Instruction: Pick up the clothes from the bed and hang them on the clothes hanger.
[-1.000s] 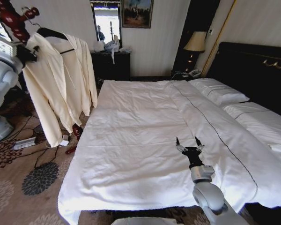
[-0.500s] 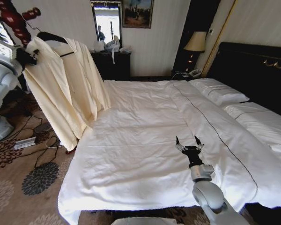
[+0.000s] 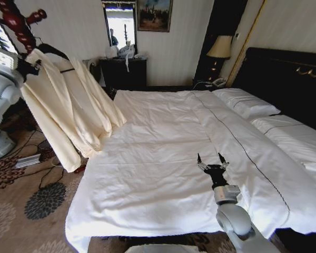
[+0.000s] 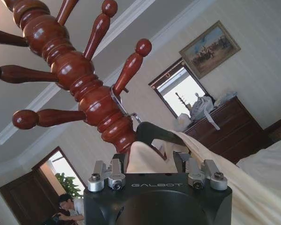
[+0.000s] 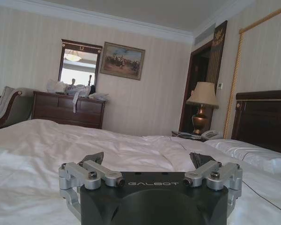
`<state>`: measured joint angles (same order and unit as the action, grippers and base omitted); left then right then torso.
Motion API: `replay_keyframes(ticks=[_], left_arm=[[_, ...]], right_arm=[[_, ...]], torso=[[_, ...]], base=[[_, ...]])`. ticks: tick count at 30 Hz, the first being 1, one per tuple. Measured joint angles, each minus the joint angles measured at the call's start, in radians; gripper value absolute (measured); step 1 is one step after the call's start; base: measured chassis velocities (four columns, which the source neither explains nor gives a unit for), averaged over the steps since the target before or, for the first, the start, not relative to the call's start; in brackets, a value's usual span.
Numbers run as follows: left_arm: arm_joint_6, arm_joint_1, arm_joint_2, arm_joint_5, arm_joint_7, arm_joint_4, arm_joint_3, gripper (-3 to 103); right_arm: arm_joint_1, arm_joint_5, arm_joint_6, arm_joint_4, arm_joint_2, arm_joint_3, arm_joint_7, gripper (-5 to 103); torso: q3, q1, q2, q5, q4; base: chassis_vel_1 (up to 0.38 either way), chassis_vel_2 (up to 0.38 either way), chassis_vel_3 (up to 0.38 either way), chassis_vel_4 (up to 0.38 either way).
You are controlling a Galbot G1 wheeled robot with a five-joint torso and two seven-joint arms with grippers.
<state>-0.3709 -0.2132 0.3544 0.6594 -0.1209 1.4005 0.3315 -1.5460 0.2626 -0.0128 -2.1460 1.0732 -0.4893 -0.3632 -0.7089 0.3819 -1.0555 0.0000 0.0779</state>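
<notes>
**Garment Swings at the Stand as Hook Meets Peg**

Swinging farther out than half a second ago, the clothes (image 3: 68, 113) now trail their hem toward the bed (image 3: 163, 158). Nearest, the right gripper (image 3: 211, 159) hovers above the duvet, fingers apart and empty. Farther off, the left gripper (image 4: 157, 161) is opening by the garment's shoulder at the clothes hanger (image 4: 154, 132), whose hook reaches the wooden stand (image 4: 79, 79). Thin, limp cloth likely slides; the hanger-backed shoulder looks the safest hold.

A cream long-sleeved garment (image 3: 68, 113) hangs tilted on a thin black hanger (image 3: 51, 50) beside a wide white-duveted bed (image 3: 163, 158); the right gripper (image 3: 210, 159) hovers spread above the duvet.
</notes>
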Motion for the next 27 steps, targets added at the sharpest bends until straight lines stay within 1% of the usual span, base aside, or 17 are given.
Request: replay_keyframes(ticks=[2,7,8,9,11,12,13,15,16,17,19,20,22,23,25,26,27], left_arm=[[0.000,0.008,-0.003,0.000,-0.001,0.003,-0.006,60],[-0.008,0.067,-0.033,0.000,-0.019,0.035,-0.066,87],[-0.008,0.067,-0.033,0.000,-0.019,0.035,-0.066,87],[-0.010,0.083,-0.040,0.000,-0.026,0.043,-0.086,87],[-0.013,0.130,-0.061,-0.003,-0.038,0.069,-0.145,97],[-0.013,0.130,-0.061,-0.003,-0.038,0.069,-0.145,97],[-0.016,0.153,-0.077,0.002,-0.045,0.088,-0.169,99],[-0.019,0.194,-0.113,0.022,-0.059,0.133,-0.203,100],[-0.019,0.194,-0.113,0.022,-0.059,0.133,-0.203,100],[-0.019,0.218,-0.137,0.040,-0.070,0.161,-0.219,100],[-0.010,0.276,-0.188,0.127,-0.103,0.238,-0.253,100],[-0.010,0.276,-0.188,0.127,-0.103,0.238,-0.253,100],[0.016,0.330,-0.219,0.204,-0.122,0.302,-0.280,100],[0.044,0.363,-0.231,0.248,-0.134,0.348,-0.291,100],[0.089,0.399,-0.230,0.311,-0.172,0.421,-0.295,100],[0.089,0.399,-0.230,0.311,-0.172,0.421,-0.295,100],[0.108,0.417,-0.211,0.342,-0.199,0.452,-0.295,100]], right_arm=[[0.002,0.000,0.000,0.000,0.000,0.002,0.000,100],[0.005,0.000,0.003,-0.003,-0.002,0.009,-0.001,100],[0.005,0.000,0.003,-0.003,-0.002,0.009,-0.001,100],[0.005,0.000,0.004,-0.003,-0.004,0.009,-0.001,100],[0.005,-0.001,0.004,-0.002,-0.006,0.011,-0.001,100],[0.005,-0.001,0.004,-0.002,-0.006,0.011,-0.001,100],[0.005,-0.001,0.004,-0.001,-0.006,0.013,-0.001,100],[0.006,-0.002,0.004,0.001,-0.007,0.017,-0.001,100],[0.006,-0.002,0.004,0.001,-0.007,0.017,-0.001,100],[0.008,-0.002,0.004,0.003,-0.007,0.019,-0.001,100],[0.010,-0.002,0.004,0.008,-0.007,0.022,-0.001,100],[0.010,-0.002,0.004,0.008,-0.007,0.022,-0.001,100],[0.009,-0.003,0.004,0.011,-0.005,0.023,-0.001,100],[0.007,-0.004,0.003,0.011,-0.003,0.023,-0.001,100],[0.000,-0.006,0.001,0.010,0.002,0.021,0.000,100],[0.000,-0.006,0.001,0.010,0.002,0.021,0.000,100],[-0.015,-0.011,-0.003,0.002,0.011,0.012,0.001,100]], torso=[[0.000,0.000,0.000,0.0000,0.0000],[0.000,0.000,0.000,-0.0001,-0.0001],[0.000,0.000,0.000,-0.0001,-0.0001],[0.000,0.000,0.000,-0.0001,0.0000],[0.000,0.000,0.000,-0.0002,0.0002],[0.000,0.000,0.000,-0.0002,0.0002],[0.000,0.000,0.000,-0.0001,0.0001],[0.000,0.000,0.000,-0.0002,-0.0003],[0.000,0.000,0.000,-0.0002,-0.0003],[0.000,0.000,0.000,-0.0002,-0.0002],[0.000,0.000,0.000,-0.0001,-0.0004],[0.000,0.000,0.000,-0.0001,-0.0004],[0.000,0.000,0.000,0.0000,-0.0004],[0.000,0.000,0.000,0.0001,-0.0004],[0.000,0.000,0.000,0.0003,-0.0002],[0.000,0.000,0.000,0.0003,-0.0002],[0.000,0.000,0.000,0.0006,-0.0004]], base=[[0.000,0.000,0.000,0.000],[0.000,0.000,0.000,0.000],[0.000,0.000,0.000,0.000],[0.000,0.000,0.000,0.000],[0.000,0.000,0.000,0.000],[0.000,0.000,0.000,0.000],[0.000,0.000,0.000,0.000],[0.000,0.000,0.000,0.000],[0.000,0.000,0.000,0.000],[0.000,0.000,0.000,0.000],[0.000,0.000,0.000,0.000],[0.000,0.000,0.000,0.000],[0.000,0.000,0.000,0.000],[0.000,0.000,0.000,0.000],[0.000,0.000,0.000,0.000],[0.000,0.000,0.000,0.000],[0.000,0.000,0.000,0.000]])
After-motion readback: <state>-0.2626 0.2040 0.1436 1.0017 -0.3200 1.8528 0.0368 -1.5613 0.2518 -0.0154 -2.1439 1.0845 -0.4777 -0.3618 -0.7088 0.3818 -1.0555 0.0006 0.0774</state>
